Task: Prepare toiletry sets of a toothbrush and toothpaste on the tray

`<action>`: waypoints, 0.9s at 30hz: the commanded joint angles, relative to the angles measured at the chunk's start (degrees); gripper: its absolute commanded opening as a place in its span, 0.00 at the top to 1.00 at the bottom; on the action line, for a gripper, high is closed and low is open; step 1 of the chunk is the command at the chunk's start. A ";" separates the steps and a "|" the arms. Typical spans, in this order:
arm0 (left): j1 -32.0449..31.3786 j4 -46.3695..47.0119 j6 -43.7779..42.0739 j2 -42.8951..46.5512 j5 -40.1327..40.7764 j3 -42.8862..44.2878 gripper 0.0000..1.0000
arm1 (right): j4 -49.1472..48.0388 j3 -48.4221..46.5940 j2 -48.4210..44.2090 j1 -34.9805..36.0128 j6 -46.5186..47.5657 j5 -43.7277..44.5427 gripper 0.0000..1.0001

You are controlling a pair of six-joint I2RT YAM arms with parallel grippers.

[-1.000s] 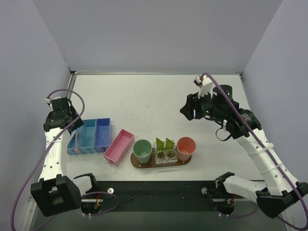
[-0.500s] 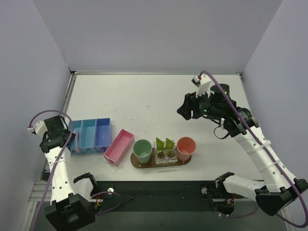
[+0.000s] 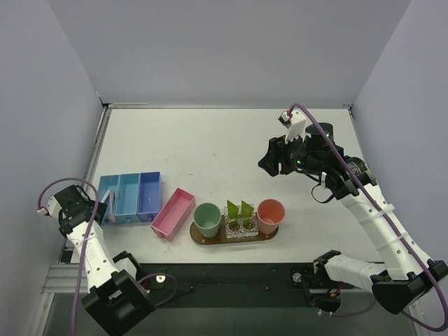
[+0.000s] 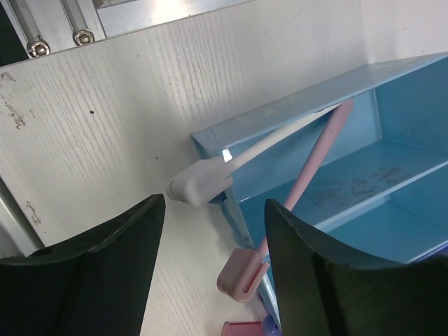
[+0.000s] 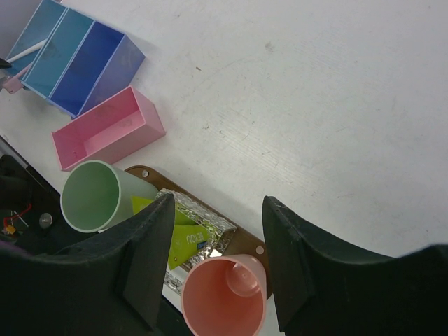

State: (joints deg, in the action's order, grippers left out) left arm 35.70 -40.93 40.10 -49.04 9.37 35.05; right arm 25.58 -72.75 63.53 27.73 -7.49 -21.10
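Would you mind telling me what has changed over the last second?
The left hand drew back from above the blue bin toward the near-left corner, open and empty. The right hand barely shifted. The toothbrush, tray, green cup, salmon cup and pink bin stayed put.

i'm looking into a robotics lab test cell, not a lived-in room. bare grey walls box in a white table on 3 sides. 2 white-and-black arms, the left arm and the right arm, are bolted along a black strip at the near edge, trailing purple cables. a bolted aluminium rail edges the tabletop. the only furnishings are staged props: plastic bins, and cups on a wooden tray.
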 commanded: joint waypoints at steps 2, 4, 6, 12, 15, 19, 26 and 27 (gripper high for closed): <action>4.45 7.35 0.33 1.05 -6.72 -1.21 0.32 | -0.18 -0.81 -0.07 -0.13 0.28 -0.61 0.52; 4.72 7.70 0.33 1.92 -6.82 -1.38 0.32 | -0.18 -0.64 0.19 -0.04 0.54 -0.52 0.52; 5.08 8.67 0.33 2.71 -7.08 -2.00 0.32 | -0.18 -0.55 0.37 -0.04 0.54 -0.61 0.52; 8.58 10.52 0.77 1.14 -9.36 -3.05 0.33 | -0.18 -0.81 0.46 0.05 0.89 -0.78 0.52; 9.82 11.48 0.86 1.40 -11.30 -3.41 0.34 | -0.10 -0.29 0.19 0.05 0.98 -0.78 0.52; 10.61 12.80 1.13 1.14 -12.61 -4.11 0.35 | -0.18 0.06 -0.16 0.14 0.89 -0.69 0.52; 11.58 13.42 1.12 1.14 -14.37 -5.08 0.41 | -0.10 0.15 -0.51 0.14 0.90 -0.78 0.52; 11.76 13.42 1.12 1.31 -14.46 -5.08 0.42 | -0.10 0.15 -0.51 0.14 0.89 -0.87 0.52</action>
State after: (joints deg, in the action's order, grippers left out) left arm 46.70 -30.63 40.53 -48.07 -3.09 29.93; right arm 25.65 -72.75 63.64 27.75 -7.25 -21.12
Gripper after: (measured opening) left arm 0.597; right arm 0.479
